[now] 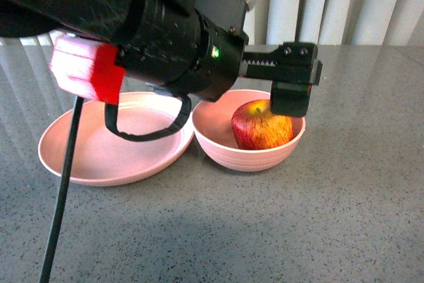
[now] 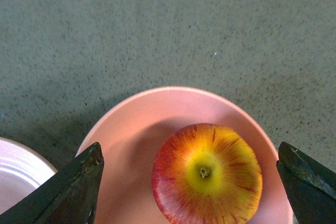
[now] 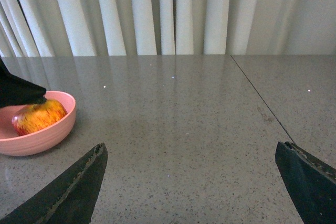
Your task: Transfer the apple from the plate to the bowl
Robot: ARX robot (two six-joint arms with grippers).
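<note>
The red and yellow apple (image 1: 260,126) rests inside the deep pink bowl (image 1: 218,144), stem dimple up. Left of the bowl and touching it lies the shallow pink plate (image 1: 86,157), with nothing on it. My left gripper (image 1: 291,97) hangs just above the apple, open. In the left wrist view the apple (image 2: 207,180) sits in the bowl (image 2: 131,129) between the two spread fingertips (image 2: 79,182), which stand clear of it. My right gripper (image 3: 191,182) is open over bare table, with the bowl (image 3: 42,137) and apple (image 3: 39,116) off to one side.
The grey speckled table (image 1: 331,217) stretches in front of and to the right of the bowl. White curtains (image 3: 168,14) hang behind the table's far edge. A black cable (image 1: 63,190) runs down from my left arm past the plate. A seam (image 3: 262,103) crosses the tabletop.
</note>
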